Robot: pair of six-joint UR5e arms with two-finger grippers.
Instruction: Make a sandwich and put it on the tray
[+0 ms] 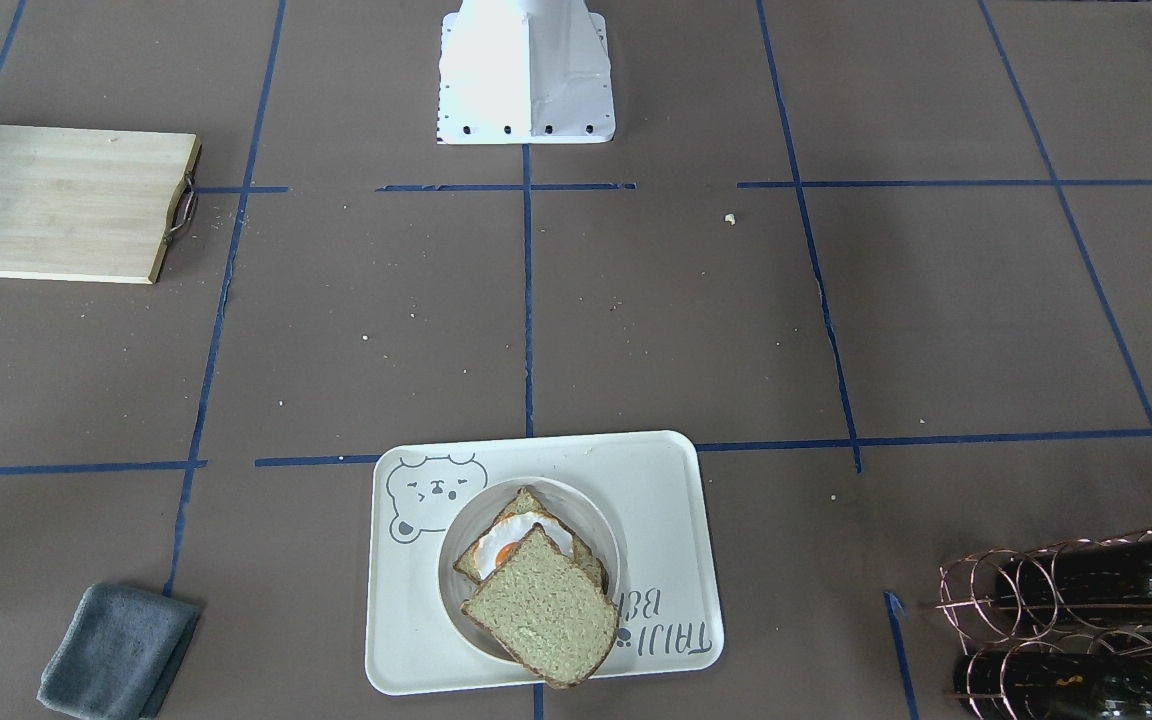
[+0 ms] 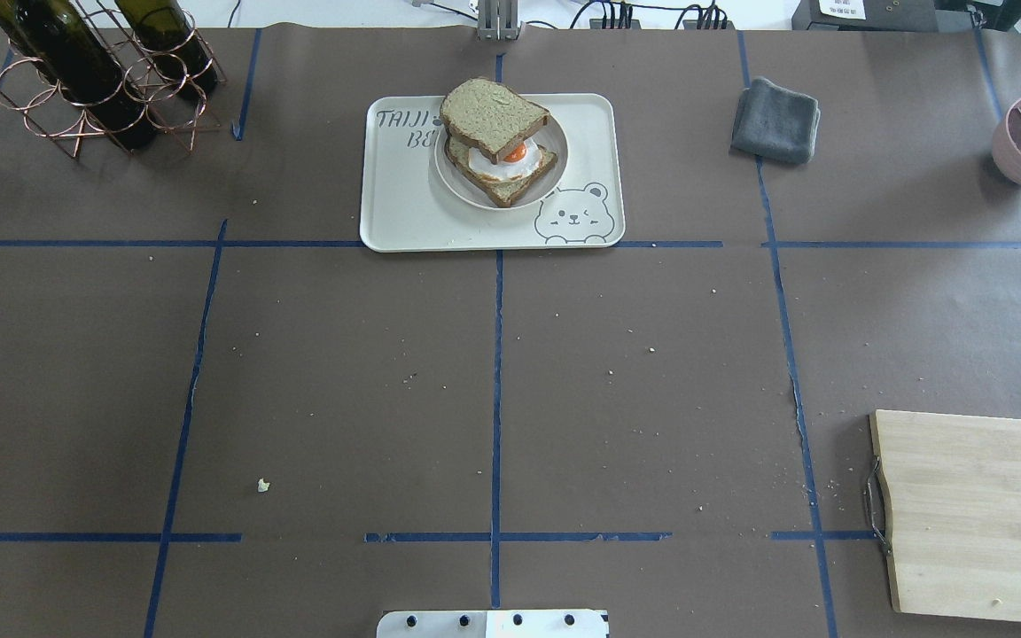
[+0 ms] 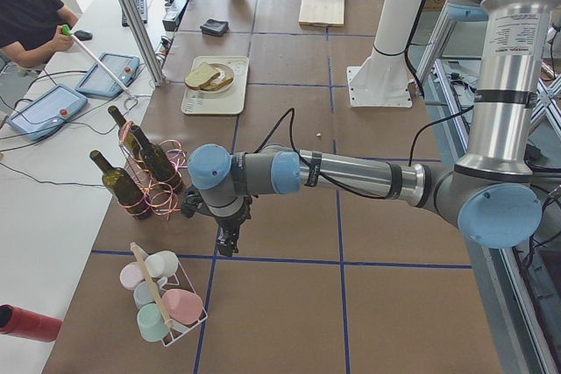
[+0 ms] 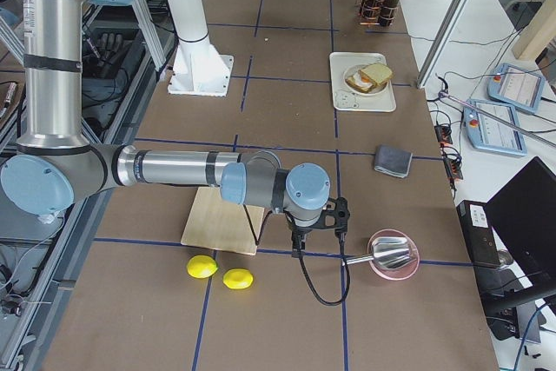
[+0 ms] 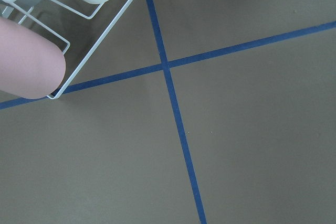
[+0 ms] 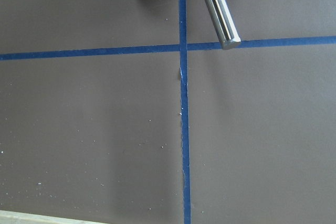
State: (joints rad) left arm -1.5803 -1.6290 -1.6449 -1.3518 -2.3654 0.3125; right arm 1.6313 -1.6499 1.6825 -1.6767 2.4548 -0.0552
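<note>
Sitting on a small round plate [image 2: 450, 182], the sandwich [image 2: 497, 142] is on the tray [image 2: 404, 213], at the far side of the table from the robot. The top bread is pushed a bit to one side, so the white egg with its orange yolk peeks out.

The left claw [image 3: 226, 243] hangs well above the brown table, near the rack of bottles [image 3: 145, 172] and the rack of cups [image 3: 162, 299], well apart from the tray. It is wide open.

The right claw [image 4: 300, 245] hangs well above the table between the wooden board [image 4: 221, 219] and the pink bowl [image 4: 393, 254], also far from the tray. Its fingers stand wide open. A grey cloth [image 2: 775, 120] lies beside the tray.
</note>
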